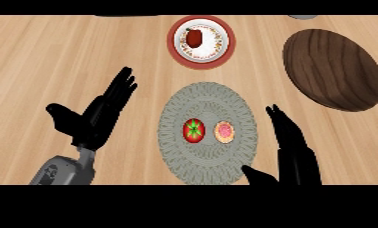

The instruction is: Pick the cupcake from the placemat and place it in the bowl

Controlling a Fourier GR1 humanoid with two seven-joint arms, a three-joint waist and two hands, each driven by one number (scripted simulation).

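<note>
A small cupcake point(224, 131) with pink frosting lies on the round grey woven placemat point(208, 97), right of centre. A dark wooden bowl point(333, 69) stands at the far right of the counter. My right hand point(292, 147) is open, fingers straight, just right of the placemat and a short gap from the cupcake, touching nothing. My left hand point(100, 113) is open to the left of the placemat, fingers pointing up and away, holding nothing.
A red tomato point(193, 130) sits on the placemat just left of the cupcake. A red-rimmed white plate point(220, 47) at the back centre holds a dark red item point(194, 37). A grey object point(303, 17) peeks in at the top right edge.
</note>
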